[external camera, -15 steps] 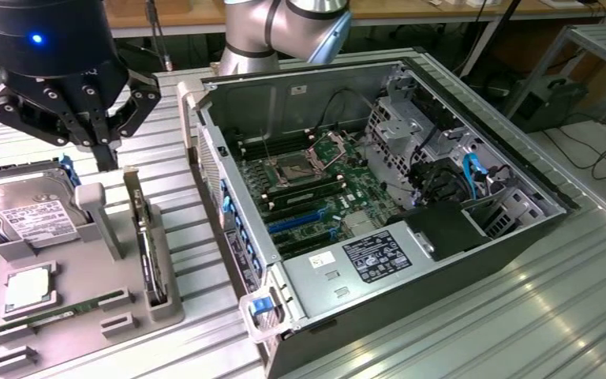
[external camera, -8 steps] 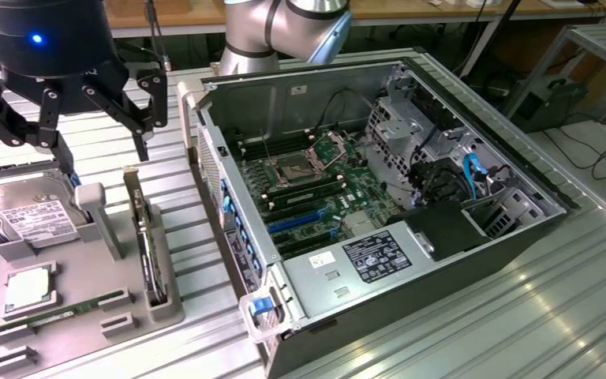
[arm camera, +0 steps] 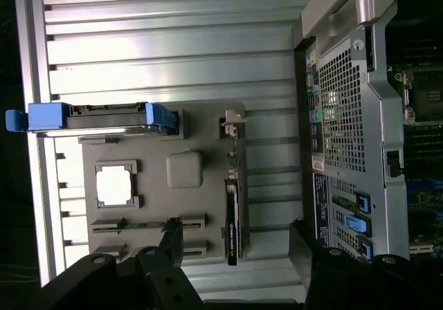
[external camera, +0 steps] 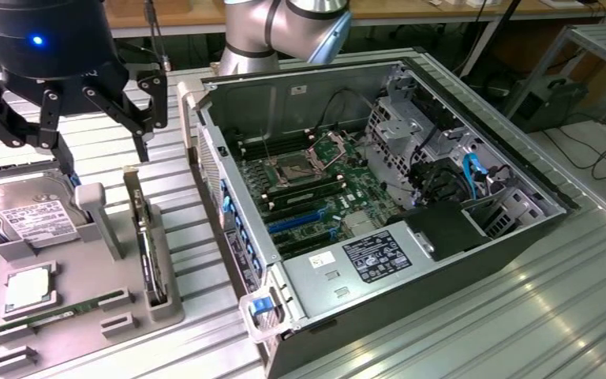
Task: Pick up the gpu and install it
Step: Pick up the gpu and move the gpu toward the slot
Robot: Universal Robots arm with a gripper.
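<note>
The gpu (external camera: pixel 147 241) stands on its edge in a slot of the grey holder tray (external camera: pixel 84 272), a dark card with a pale metal bracket at its far end. My gripper (external camera: pixel 103 162) hangs open above the tray's far end, higher than the card and apart from it, with nothing between its fingers. In the wrist view the gpu (arm camera: pixel 232 203) runs lengthwise between my two spread black fingers (arm camera: pixel 173 244), and the gripper (arm camera: pixel 237 249) sits over the end of the card away from the bracket.
The open computer case (external camera: pixel 409 118) lies at the exterior view's right with its motherboard and blue slots (external camera: pixel 297 221) exposed. The tray also holds a hard drive (external camera: pixel 29 217), a CPU (external camera: pixel 29 288) and a RAM stick (external camera: pixel 56 313). The table is ribbed metal.
</note>
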